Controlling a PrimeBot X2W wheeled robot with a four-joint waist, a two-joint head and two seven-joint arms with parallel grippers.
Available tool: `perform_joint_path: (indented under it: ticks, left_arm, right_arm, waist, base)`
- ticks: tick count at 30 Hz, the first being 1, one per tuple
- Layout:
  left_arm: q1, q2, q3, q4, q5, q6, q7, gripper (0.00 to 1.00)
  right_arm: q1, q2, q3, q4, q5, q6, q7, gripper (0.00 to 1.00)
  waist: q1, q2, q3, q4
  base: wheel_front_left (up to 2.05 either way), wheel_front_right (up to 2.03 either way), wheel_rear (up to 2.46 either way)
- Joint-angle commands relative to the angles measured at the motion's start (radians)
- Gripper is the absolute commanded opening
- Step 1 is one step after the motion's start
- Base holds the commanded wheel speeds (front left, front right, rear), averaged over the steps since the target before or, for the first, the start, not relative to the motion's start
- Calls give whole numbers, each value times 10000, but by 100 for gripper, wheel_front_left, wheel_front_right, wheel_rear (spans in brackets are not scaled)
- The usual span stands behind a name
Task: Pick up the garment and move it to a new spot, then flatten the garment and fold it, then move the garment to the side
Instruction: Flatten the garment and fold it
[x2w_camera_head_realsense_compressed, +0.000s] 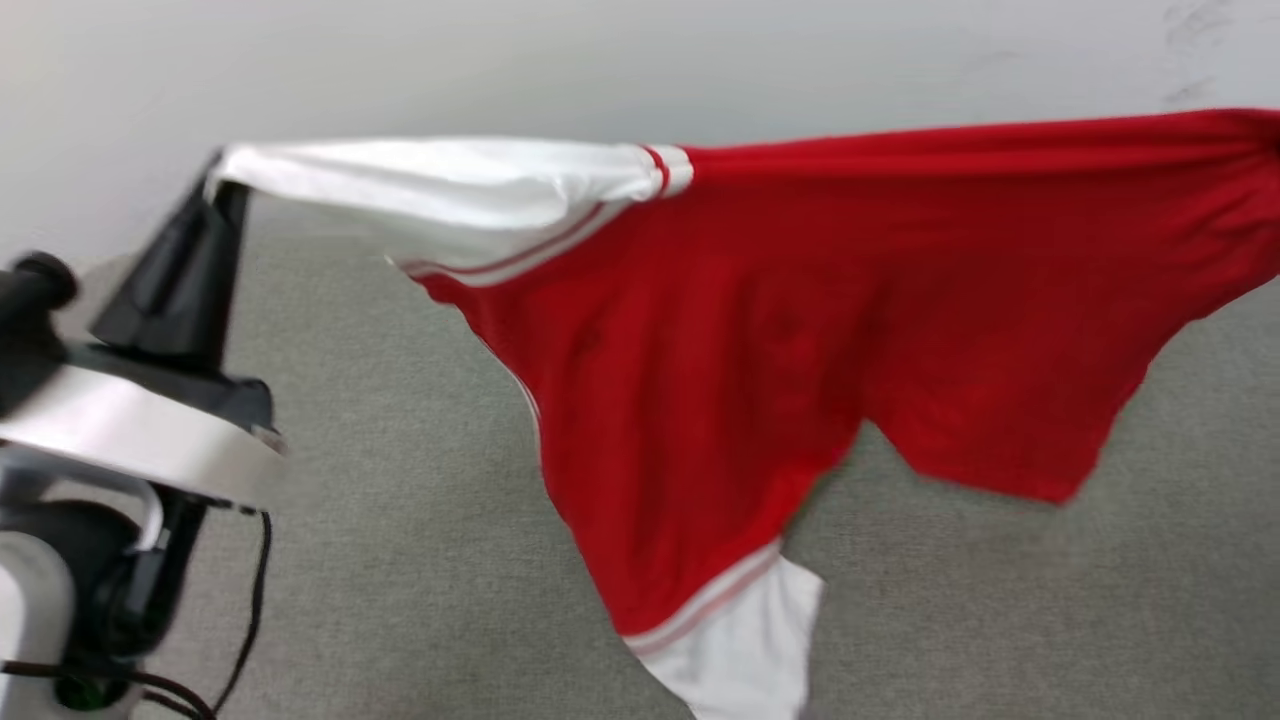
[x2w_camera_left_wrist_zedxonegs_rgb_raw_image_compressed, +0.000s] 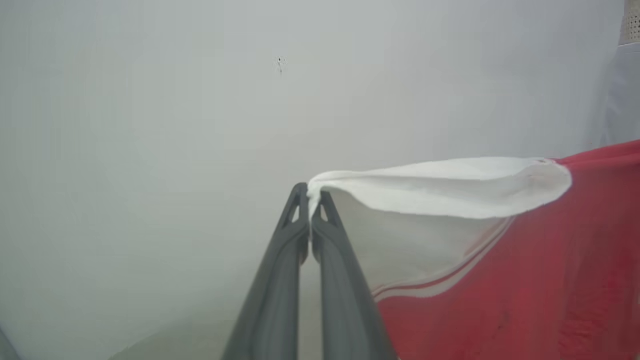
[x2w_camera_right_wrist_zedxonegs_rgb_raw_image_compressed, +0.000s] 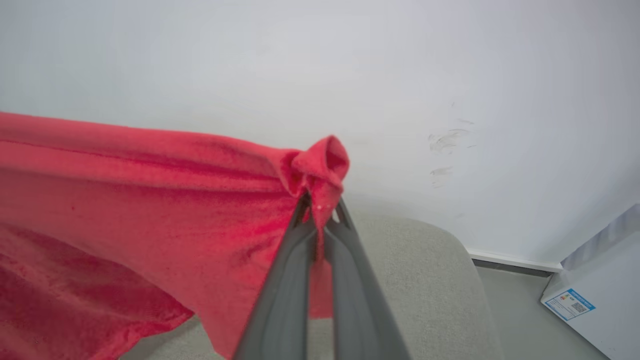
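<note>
Above the grey bench (x2w_camera_head_realsense_compressed: 380, 450), the red jersey (x2w_camera_head_realsense_compressed: 760, 380) is held stretched in the air.
One white sleeve is pinched in the closed left gripper (x2w_camera_left_wrist_zedxonegs_rgb_raw_image_compressed: 311, 195) fingers and a red corner in the right gripper (x2w_camera_right_wrist_zedxonegs_rgb_raw_image_compressed: 321, 206). A white wall (x2w_camera_head_realsense_compressed: 500, 60) stands close behind, and a white box (x2w_camera_right_wrist_zedxonegs_rgb_raw_image_compressed: 595, 295) is seen past the bench's rounded corner.

- I count one garment (x2w_camera_head_realsense_compressed: 760, 380), red.
- It has two white sleeves: one upper sleeve (x2w_camera_head_realsense_compressed: 450, 190) and one lower sleeve (x2w_camera_head_realsense_compressed: 750, 640).
- I have two sets of jaws: left jaws with two dark fingers (x2w_camera_left_wrist_zedxonegs_rgb_raw_image_compressed: 280, 280), right jaws with two dark fingers (x2w_camera_right_wrist_zedxonegs_rgb_raw_image_compressed: 285, 290), four fingers in all.
- One grey counter (x2w_camera_head_realsense_compressed: 400, 450).
- One pale wall (x2w_camera_right_wrist_zedxonegs_rgb_raw_image_compressed: 200, 50).
- One white box (x2w_camera_right_wrist_zedxonegs_rgb_raw_image_compressed: 600, 275), with one blue label (x2w_camera_right_wrist_zedxonegs_rgb_raw_image_compressed: 567, 303) on it.
</note>
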Motion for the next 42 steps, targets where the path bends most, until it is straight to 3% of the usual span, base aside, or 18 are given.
perform_joint_path:
  ticks: [1, 12, 21, 30, 35, 42]
  left_arm:
    - [-318, 115, 278, -109, 130, 127, -167, 0]
    - [-1839, 484, 1094, -596, 390, 136, -798, 0]
    - [-4076, 1097, 883, 347, 539, -607, -718, 0]
    - [-7632, 1588, -63, 2577, 1060, -1930, -609, 0]
    - [-10093, 1336, -762, 4238, 1614, -2447, -913, 0]
    - [-13204, 769, -1599, 6565, 2441, -2697, -1686, 0]
  right_arm:
    - [160, 53, -153, -339, -61, -22, -84, 0]
    - [-62, 330, -689, -1993, -106, -22, -321, 0]
    - [-1251, 400, -700, -1977, -406, -22, -932, 0]
    - [-3554, 224, -330, -825, -1121, -22, -1783, 0]
    - [-5407, 242, 153, 474, -1637, -22, -2515, 0]
    - [-7939, 462, 704, 2593, -2421, -22, -3717, 0]
  waist:
    - [0, 0, -109, -178]
    - [0, 0, 127, -493]
    - [0, 0, 1231, -590]
    - [0, 0, 3288, -552]
    - [0, 0, 4364, -548]
    - [0, 0, 5533, -539]
  base:
    - [0, 0, 0]
    - [0, 0, 0]
    - [0, 0, 0]
    - [0, 0, 0]
    - [0, 0, 0]
    - [0, 0, 0]
